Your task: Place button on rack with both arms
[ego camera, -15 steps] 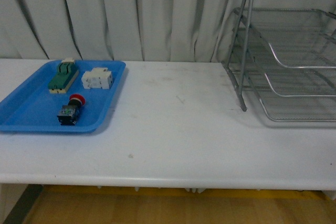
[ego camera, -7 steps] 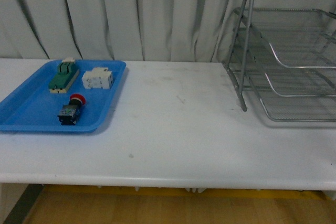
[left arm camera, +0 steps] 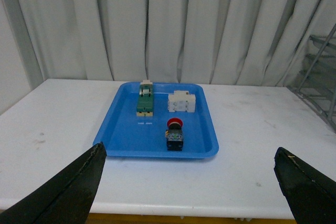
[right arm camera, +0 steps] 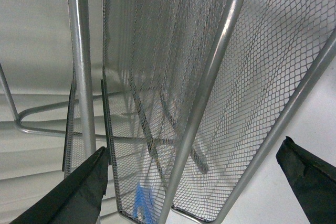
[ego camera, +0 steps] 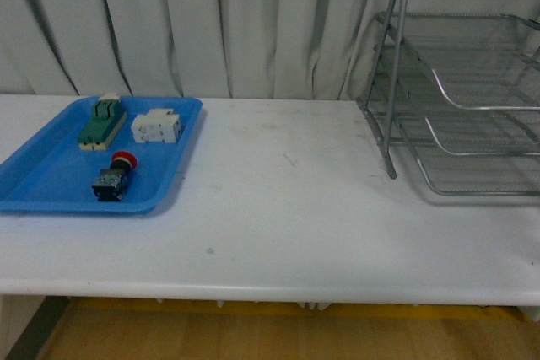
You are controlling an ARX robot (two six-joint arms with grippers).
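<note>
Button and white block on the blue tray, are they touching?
Apart. The left wrist view shows a strip of bare blue tray between the button and the white block.

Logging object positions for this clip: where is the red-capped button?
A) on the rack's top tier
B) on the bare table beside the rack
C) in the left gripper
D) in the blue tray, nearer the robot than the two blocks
D: the button lies in the blue tray, nearer than the green-and-cream block and white block.
</note>
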